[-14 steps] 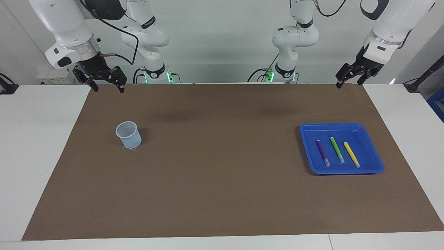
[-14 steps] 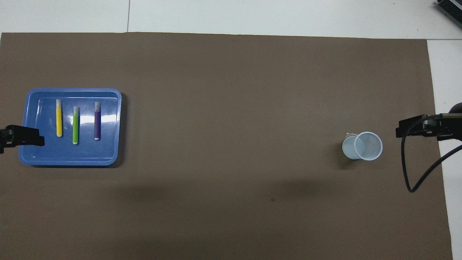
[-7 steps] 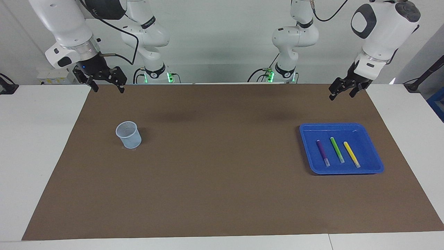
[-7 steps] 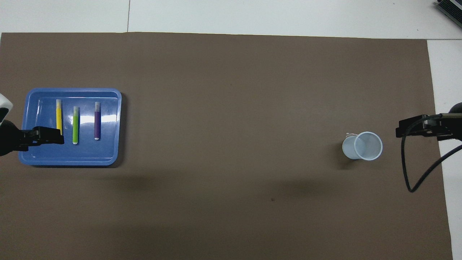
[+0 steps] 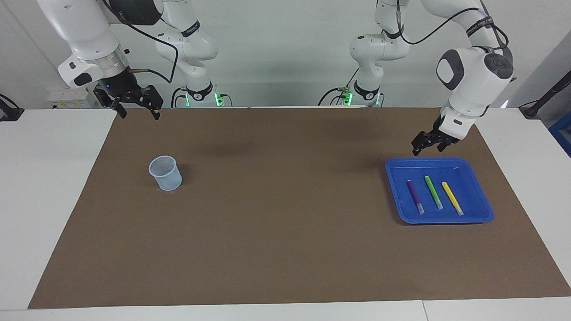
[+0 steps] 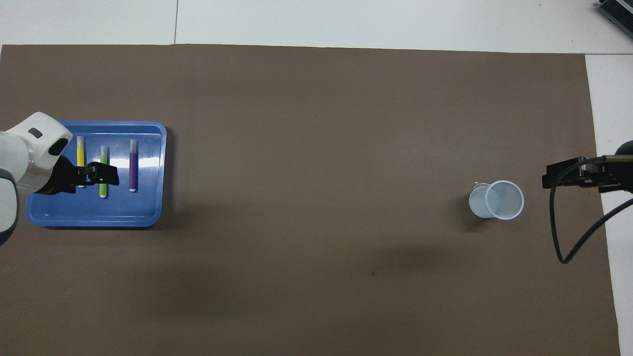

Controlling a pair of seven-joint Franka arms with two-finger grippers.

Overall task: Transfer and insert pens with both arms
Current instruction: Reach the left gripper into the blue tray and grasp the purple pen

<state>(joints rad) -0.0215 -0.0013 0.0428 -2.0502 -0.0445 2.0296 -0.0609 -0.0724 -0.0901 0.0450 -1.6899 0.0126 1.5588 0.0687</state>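
**Facing view: left gripper raised over the pen tray, right gripper waiting by the cup's end**

A brown mat (image 5: 285,249) covers a white table. A blue tray (image 5: 477,214) sits toward the left arm's end. In it three pens lie side by side, apart from one another: a purple pen (image 5: 415,196), a green pen (image 5: 433,192) in the middle and a yellow pen (image 5: 452,197).

The left gripper (image 5: 427,143) hangs in the air over the middle of the tray, jaws apart, holding nothing. From overhead it overlaps the yellow and green pens without touching them.

The right gripper (image 5: 137,108) waits above the mat's edge at the right arm's end, jaws apart and empty. A pale mesh cup (image 5: 165,173) stands upright on the mat there.
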